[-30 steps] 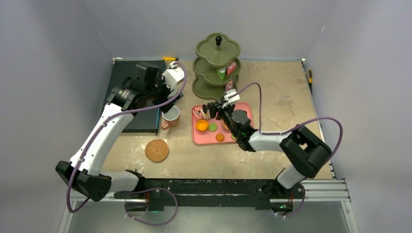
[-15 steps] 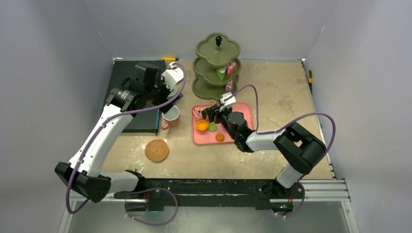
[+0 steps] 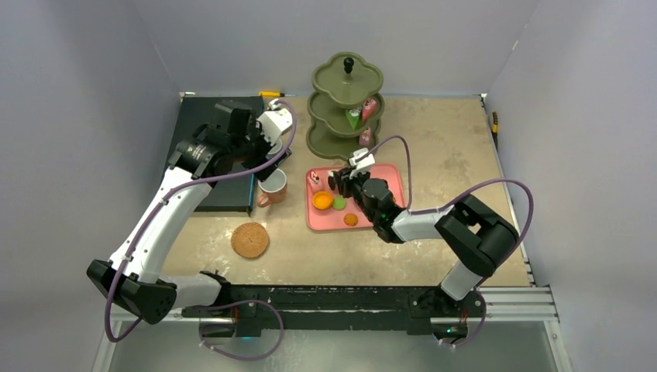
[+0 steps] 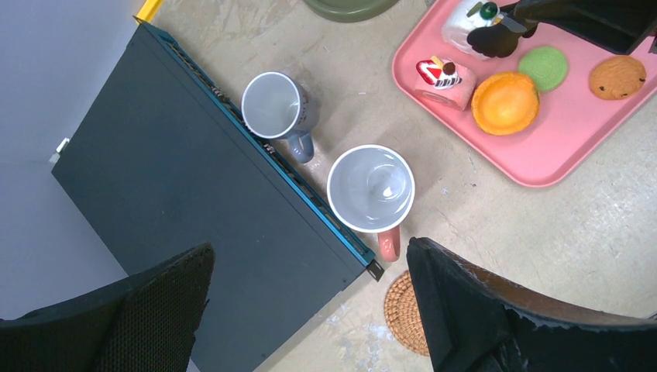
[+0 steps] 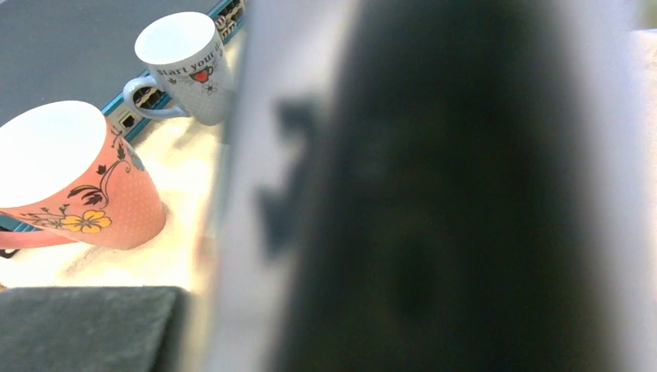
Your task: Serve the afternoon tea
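Partway done, by my read. In the top view the tiered stand (image 3: 348, 81) sits at 12 o'clock of the pink tray (image 4: 558, 139). It already carries cake slices (image 3: 369, 108) on its middle tier and one more slice (image 3: 364, 138) on the bottom tier.

Left on the tray:
- orange round (image 4: 505, 102)
- green round (image 4: 542, 67)
- cookie (image 4: 617, 77)
- red-topped slice (image 4: 442, 76)
- white piece (image 4: 465, 23) at the far rim

The grey mug (image 4: 271, 106) and orange mug (image 4: 370, 188) stand upright and empty on the table (image 3: 449, 155), at 9 o'clock of the tray. Neither is on the woven coaster (image 4: 403, 314), which lies near the orange mug at its 7 o'clock.

The right tool (image 3: 338, 180) is low over the tray's far-left part, by the white piece. Its wrist view is filled by a dark blur, but its jaws are most likely clamped on something. The left tool (image 4: 310, 256) has its jaws wide apart and empty, and hangs above the two mugs.

Edges: both mugs are just beside the long edge of the dark box (image 4: 178, 209), so there is little room on that side. The handles point roughly along the box's edge. The tray has a raised rim, and the sweets on it sit close together. The stand's upper tiers overhang the lower ones, so placing there likely needs a sideways entry.

Open room: bare table at 3 o'clock of the tray and at 6 o'clock toward the arm bases. Walls close in on three sides.
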`<state>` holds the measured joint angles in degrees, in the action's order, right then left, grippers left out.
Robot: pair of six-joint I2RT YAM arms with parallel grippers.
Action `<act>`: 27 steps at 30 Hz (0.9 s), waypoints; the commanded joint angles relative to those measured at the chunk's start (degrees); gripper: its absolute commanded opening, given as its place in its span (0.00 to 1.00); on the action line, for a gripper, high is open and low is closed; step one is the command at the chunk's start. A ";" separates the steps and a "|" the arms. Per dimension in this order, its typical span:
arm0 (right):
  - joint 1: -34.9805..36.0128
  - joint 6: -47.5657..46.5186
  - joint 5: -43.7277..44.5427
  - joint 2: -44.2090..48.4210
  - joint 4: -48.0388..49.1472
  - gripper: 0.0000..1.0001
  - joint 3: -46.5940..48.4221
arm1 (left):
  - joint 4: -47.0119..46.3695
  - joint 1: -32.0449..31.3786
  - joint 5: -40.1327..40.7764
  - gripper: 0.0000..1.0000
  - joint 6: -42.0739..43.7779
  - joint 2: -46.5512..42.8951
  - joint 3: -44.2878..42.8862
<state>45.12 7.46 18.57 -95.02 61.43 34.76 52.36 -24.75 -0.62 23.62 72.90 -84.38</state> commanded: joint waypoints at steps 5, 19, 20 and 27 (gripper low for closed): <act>-2.15 -4.26 1.87 6.86 -1.22 0.27 4.85 | -1.21 0.34 0.46 0.94 0.76 -1.63 0.53; -11.48 -4.07 0.08 0.92 1.74 0.26 7.56 | -1.03 0.41 0.49 0.94 1.13 -1.58 0.42; -11.61 -4.43 0.13 0.18 2.14 0.26 8.19 | -1.10 0.35 0.53 0.94 1.15 -1.54 0.44; -12.31 -6.68 1.26 -6.43 5.91 0.25 12.90 | -1.03 0.38 0.48 0.94 1.49 -1.27 0.49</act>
<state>33.30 3.11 18.52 -99.88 60.60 43.72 52.36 -24.75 -0.62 23.70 72.66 -83.99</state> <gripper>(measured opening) 0.338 0.945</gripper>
